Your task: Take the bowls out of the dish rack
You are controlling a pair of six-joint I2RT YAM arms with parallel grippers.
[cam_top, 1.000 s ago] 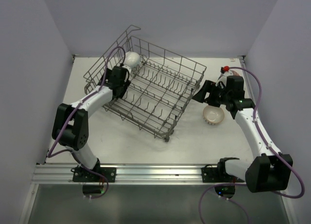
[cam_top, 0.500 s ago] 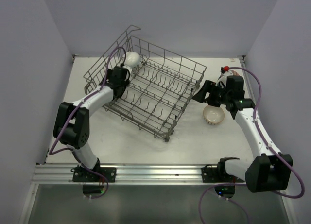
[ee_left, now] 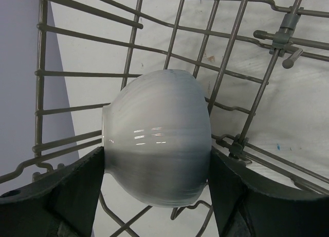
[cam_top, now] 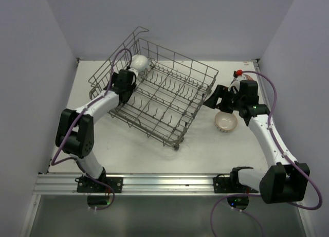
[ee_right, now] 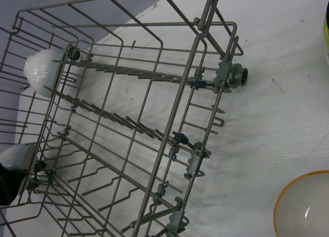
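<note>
The grey wire dish rack (cam_top: 164,101) stands tilted in the middle of the table. Two white ribbed bowls sit in its left part, one of them in the back-left corner. My left gripper (cam_top: 131,73) is at the other. In the left wrist view that bowl (ee_left: 159,144) fills the gap and both fingers (ee_left: 77,190) touch its sides. My right gripper (cam_top: 212,99) hovers by the rack's right side, open and empty. Its fingers do not show in the right wrist view, which shows the rack (ee_right: 154,144) and the bowls (ee_right: 43,70).
A white bowl with an orange rim (cam_top: 225,122) sits on the table under my right arm and shows in the right wrist view (ee_right: 303,206). More bowls (cam_top: 248,78) stand behind the right arm. Walls close in left, right and back.
My left gripper has edged slightly toward one white bowl in the rack's left part. The bowls, the rack and the right arm have not visibly moved.
</note>
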